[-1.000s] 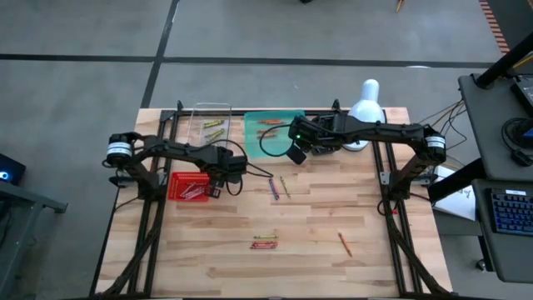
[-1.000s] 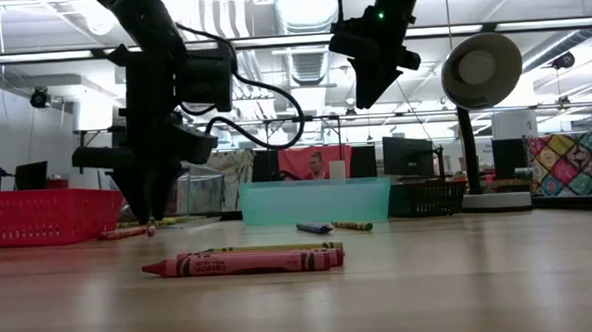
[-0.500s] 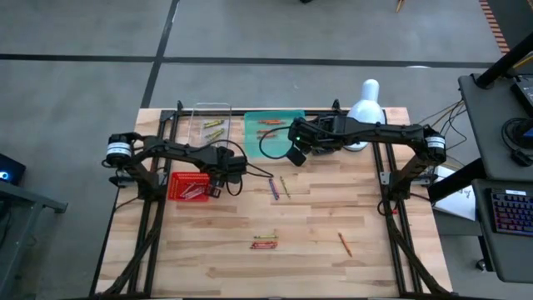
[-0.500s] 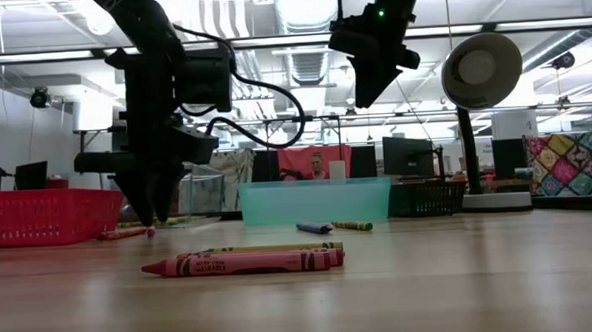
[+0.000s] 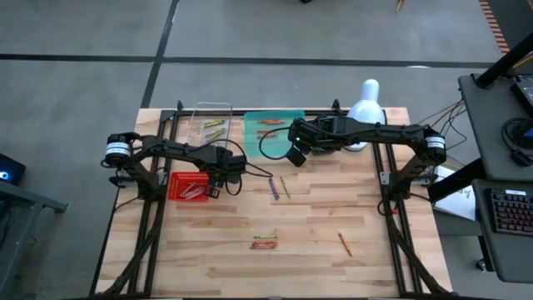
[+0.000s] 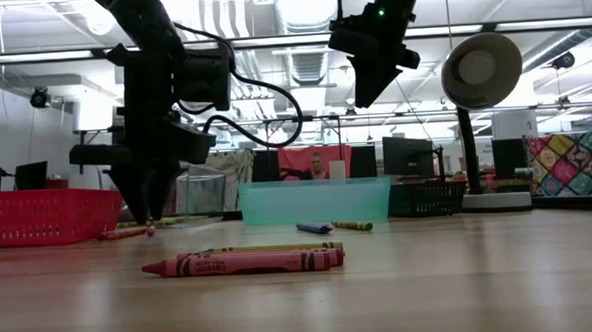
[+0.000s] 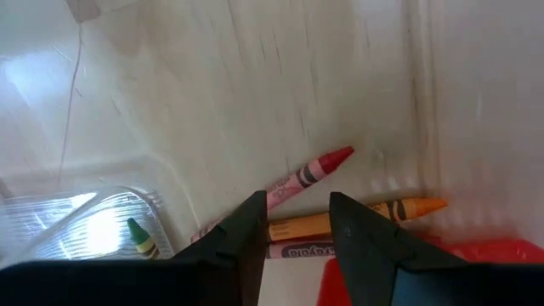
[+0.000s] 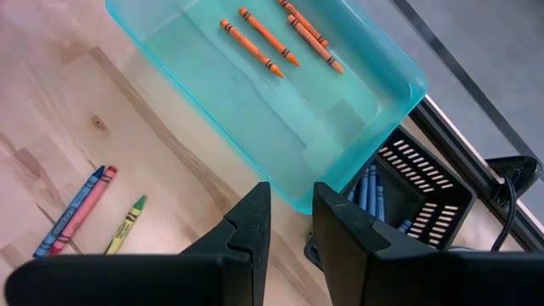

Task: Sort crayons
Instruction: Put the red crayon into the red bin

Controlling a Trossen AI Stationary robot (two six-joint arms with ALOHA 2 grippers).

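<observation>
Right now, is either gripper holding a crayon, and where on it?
No. Both wrist views show open jaws with nothing between them: the left gripper hangs over loose crayons, the right gripper above the teal tray.

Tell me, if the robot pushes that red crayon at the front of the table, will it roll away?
Probably a little. The red paper-wrapped wax crayon is a thin round stick lying flat on the smooth wooden table, so a sideways push likely rolls it. It looks stiff and light, though it might snap if squeezed.
</observation>
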